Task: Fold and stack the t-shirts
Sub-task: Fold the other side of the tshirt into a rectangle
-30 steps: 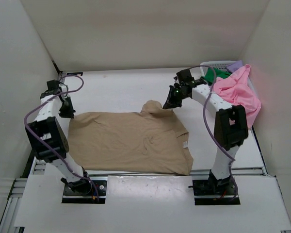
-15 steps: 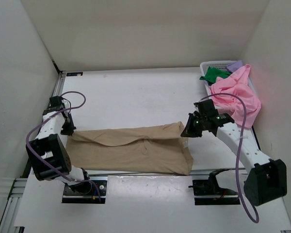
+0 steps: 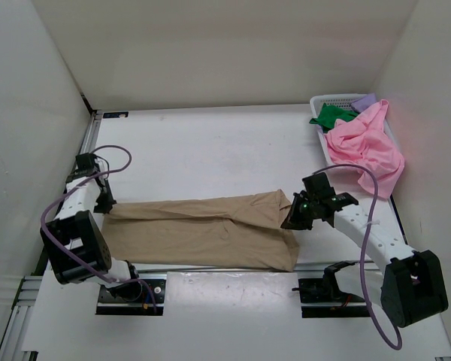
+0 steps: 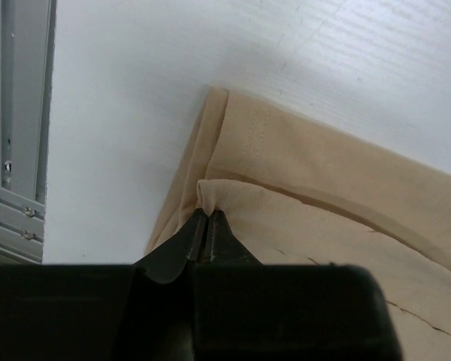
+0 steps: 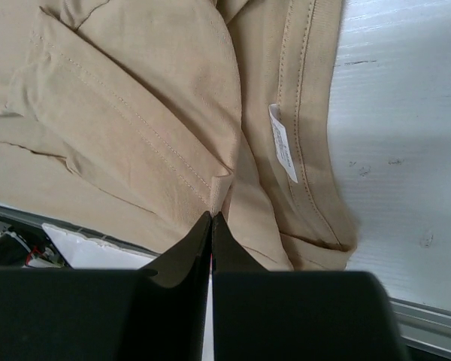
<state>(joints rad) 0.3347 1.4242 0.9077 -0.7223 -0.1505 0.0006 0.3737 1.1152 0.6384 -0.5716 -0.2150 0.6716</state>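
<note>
Tan shirt lies as a long band stretched between the two grippers, its far half doubled over on itself. The left gripper is pinched tight on a corner of the cloth at one end. The right gripper is clamped the same way on a fold of hem at the other end, with the stitched edge and label just beside its tips.

As I judge it, the first lengthwise fold of the first shirt is under way but not finished, since both ends are held and nothing is released. Well beyond the right gripper, the pink shirt hangs crumpled over the basket. The green shirt and a sliver of purple shirt lie in it. Those three are unfolded, and no stack exists.
</note>
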